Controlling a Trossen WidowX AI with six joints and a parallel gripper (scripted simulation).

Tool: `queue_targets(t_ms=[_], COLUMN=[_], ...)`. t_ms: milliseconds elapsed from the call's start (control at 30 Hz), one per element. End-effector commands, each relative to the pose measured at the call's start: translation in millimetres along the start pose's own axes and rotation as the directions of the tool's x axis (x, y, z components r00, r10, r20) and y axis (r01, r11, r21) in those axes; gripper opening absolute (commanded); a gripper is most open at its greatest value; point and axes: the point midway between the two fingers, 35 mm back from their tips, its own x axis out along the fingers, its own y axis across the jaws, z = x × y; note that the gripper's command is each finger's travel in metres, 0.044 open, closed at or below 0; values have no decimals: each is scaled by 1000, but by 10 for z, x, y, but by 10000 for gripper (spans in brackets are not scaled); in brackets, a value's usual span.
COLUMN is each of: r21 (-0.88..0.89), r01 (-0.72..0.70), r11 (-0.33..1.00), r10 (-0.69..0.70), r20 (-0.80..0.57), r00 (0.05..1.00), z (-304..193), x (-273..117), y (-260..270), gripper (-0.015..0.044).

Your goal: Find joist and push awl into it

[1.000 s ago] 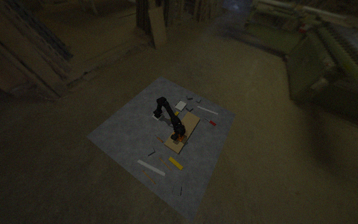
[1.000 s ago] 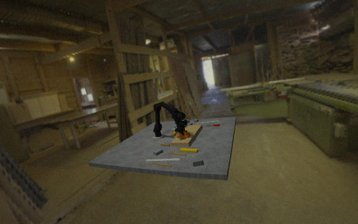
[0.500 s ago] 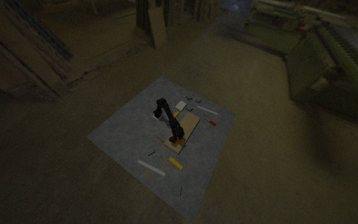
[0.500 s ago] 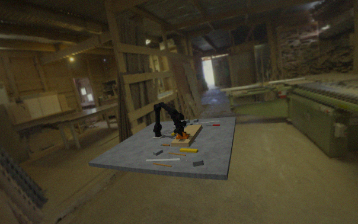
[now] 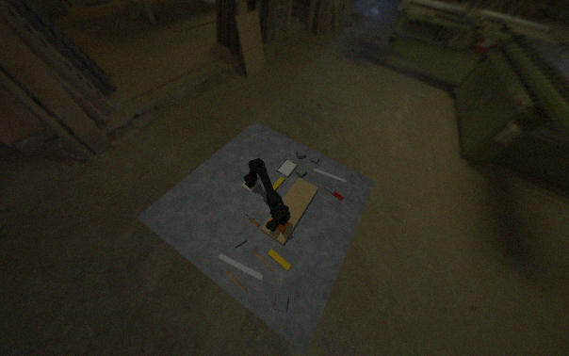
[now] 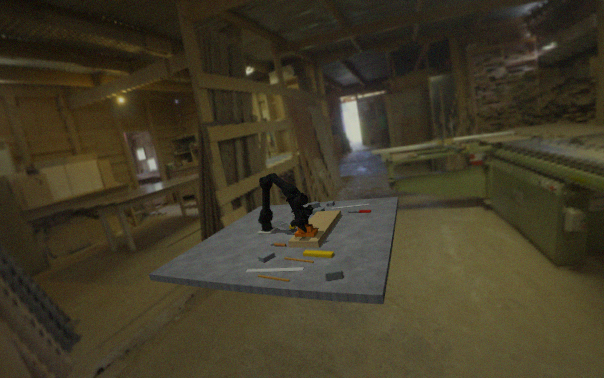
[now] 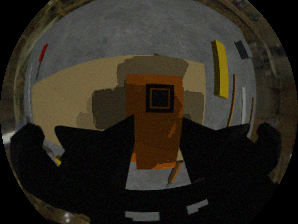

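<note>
Workshop space, dim and timber-framed, surrounds a grey surface [image 5: 198, 202] [image 6: 225, 260] [image 7: 150, 30] that spreads out beneath the end effector [image 5: 278, 227] [image 6: 304, 231] [image 7: 157, 119]. A black robot arm [image 5: 270, 188] [image 6: 266, 205] reaches over to hold it low above one end of a long, pale wooden floor panel [image 5: 303, 197] [image 6: 326, 220] [image 7: 65, 95]. What looks like the tray [image 5: 286, 168], pale and square, lies well apart from the end effector, past the panel's far end. The end effector is partly open, its fingers closed on the orange stud finder [image 5: 283, 228] [image 6: 307, 232] [image 7: 140, 100]. Whether the finder touches the panel is unclear. Two slim tools could be the awl: an orange-handled one [image 5: 254, 221] [image 6: 280, 245] [image 7: 175, 172] near the end effector, beside the panel, and a red-handled one [image 5: 337, 195] [image 6: 365, 211] [image 7: 43, 51] farther off, across the panel. Scanning seems the step in hand; it calls for a slow, level sweep along the panel, the finder kept flat, its dark square marking watched for any change, and the joist's position remembered before letting go.
</note>
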Motion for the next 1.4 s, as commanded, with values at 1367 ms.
queue_targets(t_ms=[1367], r21=[1], r01=[8], r11=[1000], r10=[-8], r20=[-1], r00=[1000], z=[237], x=[-739], y=[-307], gripper=[0])
